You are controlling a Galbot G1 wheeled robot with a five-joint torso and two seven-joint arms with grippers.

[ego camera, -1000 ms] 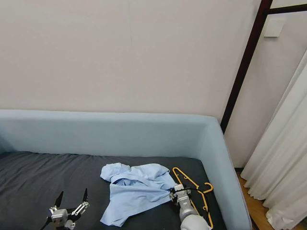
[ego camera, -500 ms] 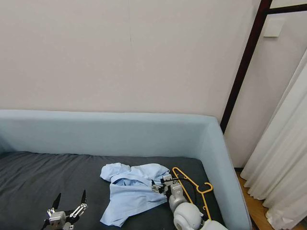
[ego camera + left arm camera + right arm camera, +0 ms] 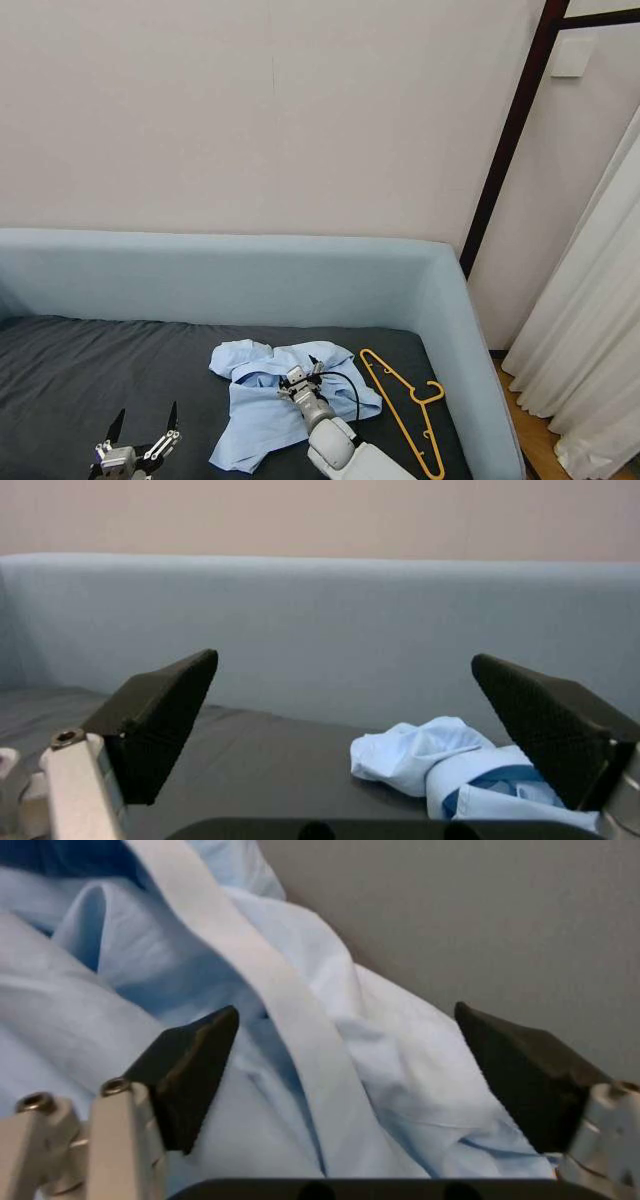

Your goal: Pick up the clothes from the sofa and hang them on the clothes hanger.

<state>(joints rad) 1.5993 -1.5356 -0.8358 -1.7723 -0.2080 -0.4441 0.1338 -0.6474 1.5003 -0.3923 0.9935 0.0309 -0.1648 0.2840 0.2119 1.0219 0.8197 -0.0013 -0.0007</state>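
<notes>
Shirt lies under the spread right end effector, left end effector spread nearby.

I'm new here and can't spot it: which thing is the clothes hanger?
Look at the pale blue sofa with its dark grey seat. At the seat's right end, beside the crumpled light blue shirt, the hanger lies flat. It is the only orange thing, a thin outline with a hook.

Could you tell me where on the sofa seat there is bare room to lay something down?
The dark seat is bare between the left gripper and the backrest, left of the shirt. It is crowded on the right: the right gripper hovers open over the shirt, with the hanger beside it.
</notes>
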